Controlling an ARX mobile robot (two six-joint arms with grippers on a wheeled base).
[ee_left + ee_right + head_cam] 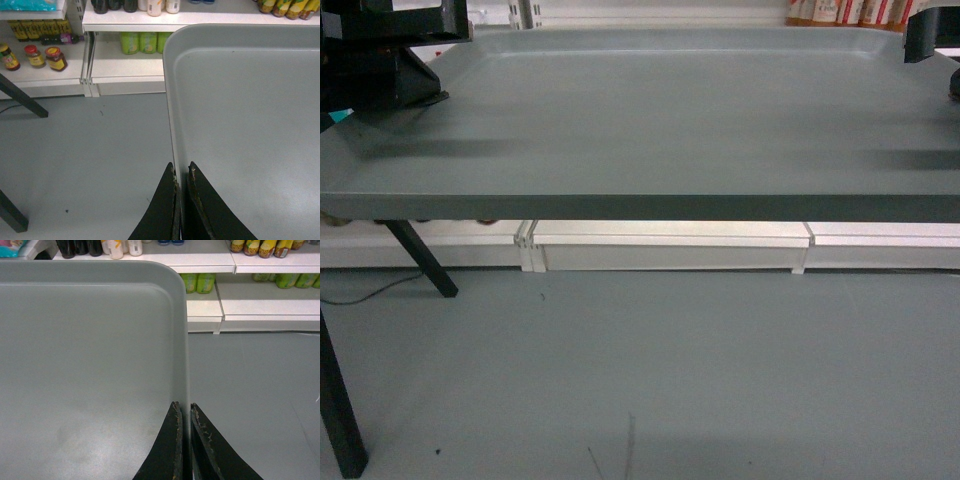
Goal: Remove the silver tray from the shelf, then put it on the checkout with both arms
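The silver tray [640, 130] hangs level in the air above the grey floor and spans the whole head view. My left gripper [181, 170] is shut on the tray's [250, 125] left rim, one finger inside and one outside. On the opposite side my right gripper [184, 410] is shut the same way on the tray's [90, 365] right rim. Both far corners of the tray point at the shelf [130, 20], whose white boards [210, 260] stand just beyond it. The tray carries nothing. The checkout is out of view.
Bottles [160, 6] stand on the upper shelf board, green bottles [140, 42] on the board below, and jars [35, 56] at the left. Black slanted legs [420, 255] and a black post [340, 410] stand on the floor at the left.
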